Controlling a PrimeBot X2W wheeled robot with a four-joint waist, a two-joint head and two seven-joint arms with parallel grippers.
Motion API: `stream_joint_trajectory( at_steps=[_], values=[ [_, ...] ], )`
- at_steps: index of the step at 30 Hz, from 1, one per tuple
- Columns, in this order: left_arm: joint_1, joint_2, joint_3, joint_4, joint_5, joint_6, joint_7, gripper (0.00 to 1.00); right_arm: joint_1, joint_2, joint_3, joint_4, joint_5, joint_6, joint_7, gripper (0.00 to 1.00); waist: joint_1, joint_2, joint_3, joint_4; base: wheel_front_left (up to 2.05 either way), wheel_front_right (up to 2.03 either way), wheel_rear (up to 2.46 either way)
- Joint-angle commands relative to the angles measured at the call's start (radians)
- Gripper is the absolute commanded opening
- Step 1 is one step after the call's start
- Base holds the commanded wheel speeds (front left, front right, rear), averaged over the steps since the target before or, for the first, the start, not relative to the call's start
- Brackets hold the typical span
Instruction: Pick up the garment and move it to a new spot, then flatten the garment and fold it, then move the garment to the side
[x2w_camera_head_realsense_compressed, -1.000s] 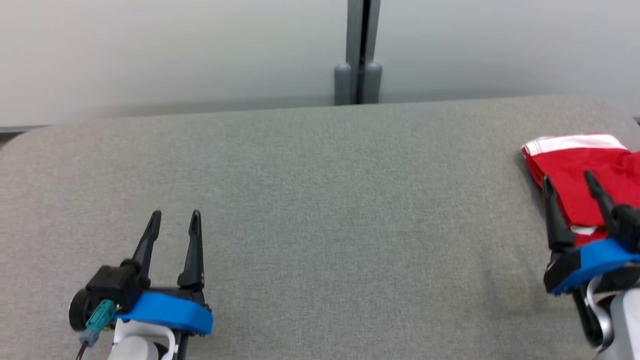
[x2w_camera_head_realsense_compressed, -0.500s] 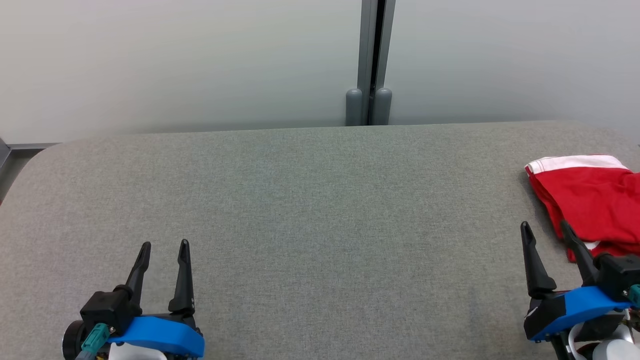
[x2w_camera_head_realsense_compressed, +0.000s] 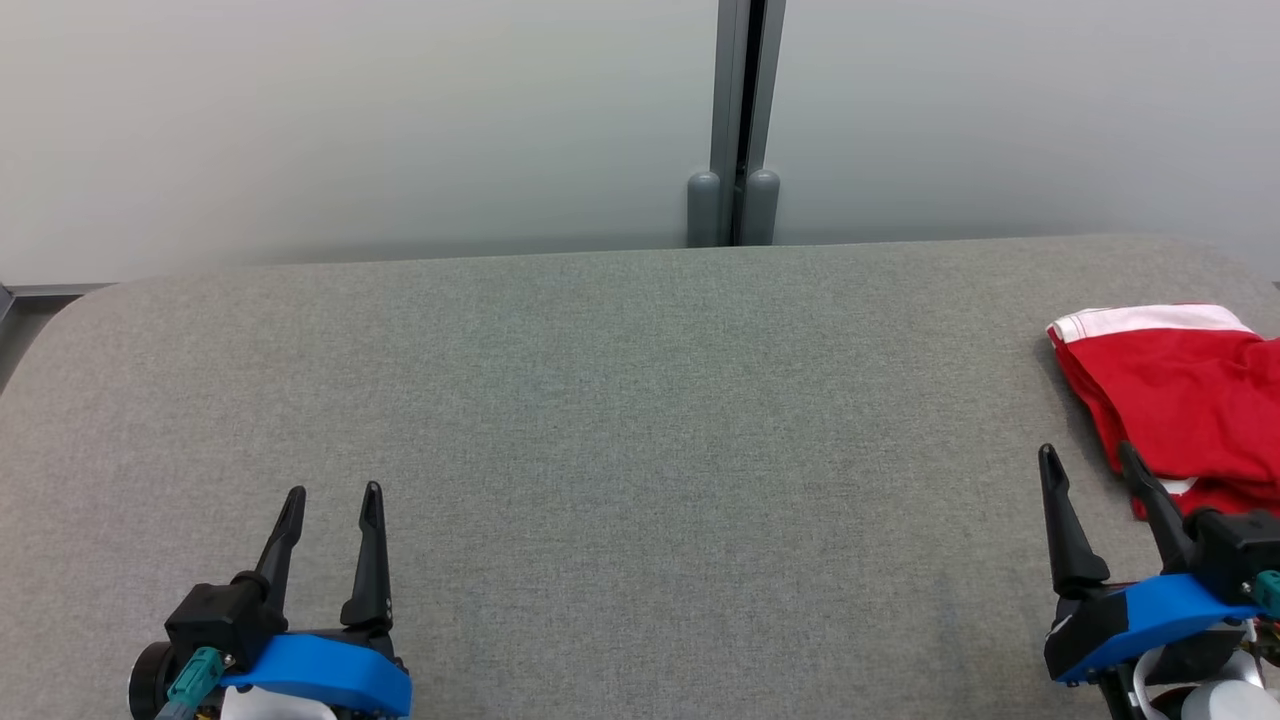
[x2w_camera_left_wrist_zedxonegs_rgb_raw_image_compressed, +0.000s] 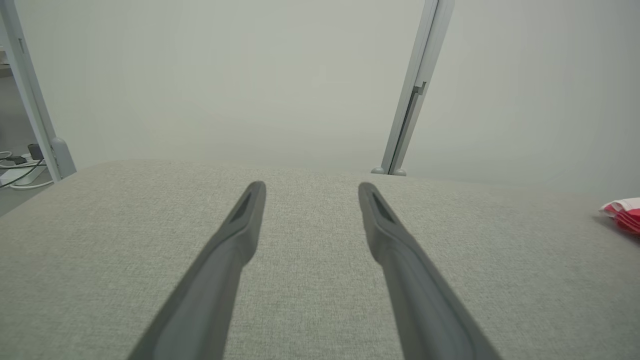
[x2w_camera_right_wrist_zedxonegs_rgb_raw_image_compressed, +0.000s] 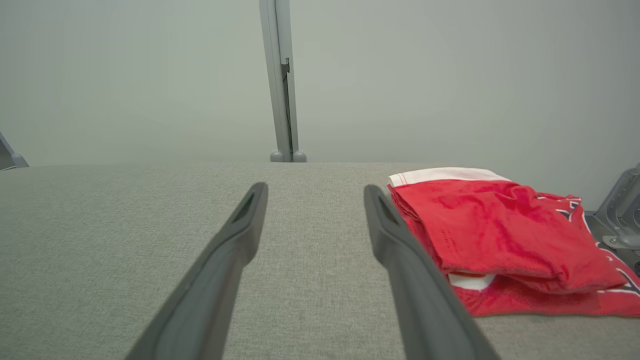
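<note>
Folded red-and-white cloth garment (x2w_camera_head_realsense_compressed: 1180, 400) just right of right fingers (x2w_camera_head_realsense_compressed: 1062, 520); both pairs spread, empty; left fingers (x2w_camera_head_realsense_compressed: 371, 550) far across grey worktop (x2w_camera_head_realsense_compressed: 640, 400); right arm nearer

Head cam: high, looks fwd & down across grey fabric-covered tabletop (x2w_camera_head_realsense_compressed: 640, 400) to pale wall panels (x2w_camera_head_realsense_compressed: 350, 120). L wrist cam: low, close over fabric, sights along left gripper (x2w_camera_left_wrist_zedxonegs_rgb_raw_image_compressed: 311, 185) to same wall. R wrist cam: same, along right gripper (x2w_camera_right_wrist_zedxonegs_rgb_raw_image_compressed: 315, 186). All 3 share grey upright post (x2w_camera_head_realsense_compressed: 735, 100) & folded red garment w/ white band (x2w_camera_head_realsense_compressed: 1180, 390).
</note>
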Motion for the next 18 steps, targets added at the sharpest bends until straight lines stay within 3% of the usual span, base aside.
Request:
stream_joint_trajectory(
  at_steps=[1,18],
  values=[
    [-0.006,-0.002,0.003,0.0,0.007,-0.005,-0.004,1.0,0.017,0.005,-0.003,0.003,-0.006,0.0,-0.006,1.0,0.0,0.0,-0.001,0.0,0.0,0.0,0.0],
    [-0.005,-0.004,0.006,0.007,0.015,-0.011,-0.004,1.0,0.009,0.013,0.002,0.028,0.003,0.0,-0.015,1.0,0.0,0.0,-0.009,0.001,0.0,0.0,0.0]
  ],
)
